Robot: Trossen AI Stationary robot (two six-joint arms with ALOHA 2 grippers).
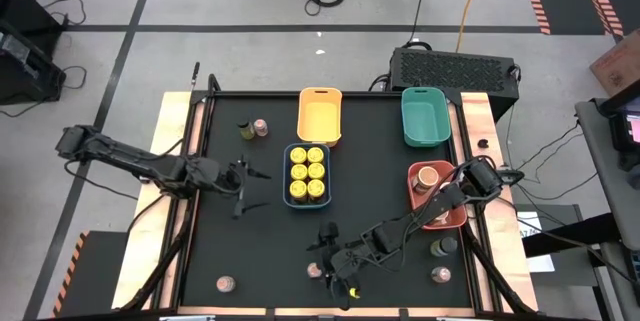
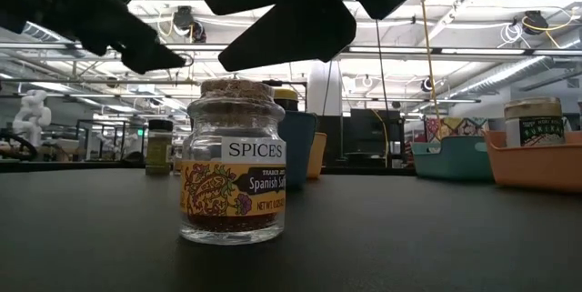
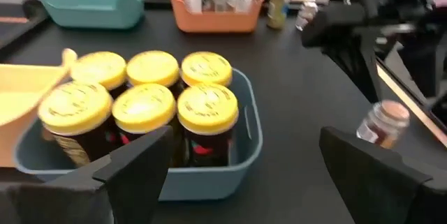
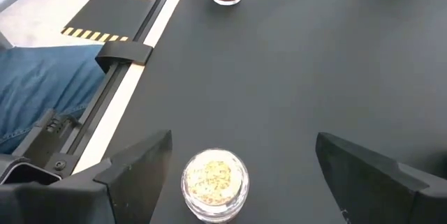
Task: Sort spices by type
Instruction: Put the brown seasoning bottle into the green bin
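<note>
Six yellow-lidded spice jars (image 1: 307, 174) stand in the blue tray (image 3: 246, 155). My left gripper (image 1: 245, 183) is open, just left of that tray, touching nothing. My right gripper (image 1: 335, 261) is open and hovers over a cork-topped saffron jar (image 4: 214, 175), which stands upright on the mat (image 2: 235, 160); its fingers stand on either side of the jar without touching it. Peach-topped tubs (image 1: 428, 179) sit in the red tray. Single jars stand loose on the mat at the near left (image 1: 225, 283), the near right (image 1: 442, 261) and the far left (image 1: 254, 128).
An empty-looking yellow tray (image 1: 320, 114) and a teal tray (image 1: 425, 116) stand at the table's far edge. The red tray (image 1: 449, 216) sits by the right edge under my right arm. A person's jeans-clad leg (image 4: 42, 91) shows beyond the near edge. The saffron jar stands in the near middle.
</note>
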